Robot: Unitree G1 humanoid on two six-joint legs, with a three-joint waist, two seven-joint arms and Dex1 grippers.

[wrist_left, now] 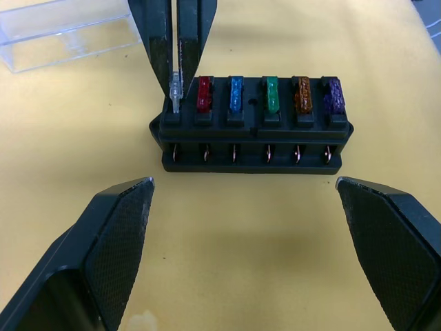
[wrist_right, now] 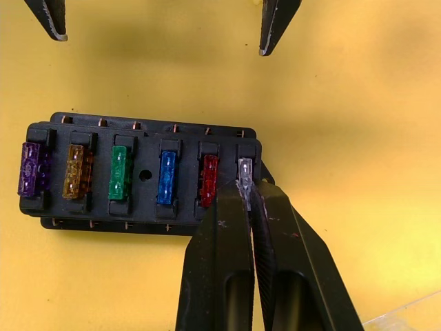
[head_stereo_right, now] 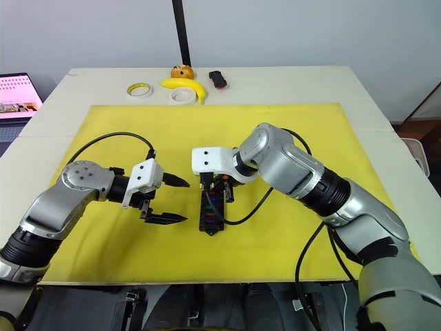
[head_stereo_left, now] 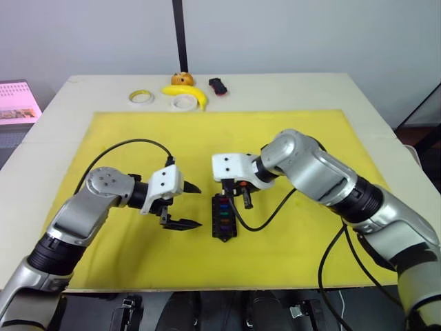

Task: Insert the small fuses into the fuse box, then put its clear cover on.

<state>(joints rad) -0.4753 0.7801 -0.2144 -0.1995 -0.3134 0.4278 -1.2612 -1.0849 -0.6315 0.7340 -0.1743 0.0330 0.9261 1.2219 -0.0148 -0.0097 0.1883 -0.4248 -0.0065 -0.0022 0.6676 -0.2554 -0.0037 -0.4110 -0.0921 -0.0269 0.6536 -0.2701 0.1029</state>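
Observation:
The black fuse box (head_stereo_left: 224, 219) lies on the yellow mat, between my two grippers. Red (wrist_right: 208, 179), blue (wrist_right: 165, 181), green (wrist_right: 119, 172), orange (wrist_right: 74, 172) and purple (wrist_right: 29, 169) fuses sit in its slots. My right gripper (wrist_right: 244, 189) is shut on the grey-clear fuse (wrist_left: 176, 89), which stands in the end slot, higher than the others. My left gripper (head_stereo_left: 200, 205) is open just left of the box, one finger (wrist_left: 117, 241) on each side of its long face, not touching it. The clear cover (wrist_left: 62, 31) lies on the mat beyond the box.
At the table's far edge lie a yellow and a white tape roll (head_stereo_left: 141, 96), a banana (head_stereo_left: 187, 92), an orange ball-like object (head_stereo_left: 180, 78) and a small black-red object (head_stereo_left: 218, 85). A pink screen (head_stereo_left: 17, 100) stands off the table's left. Cables trail from both wrists over the mat (head_stereo_left: 296, 131).

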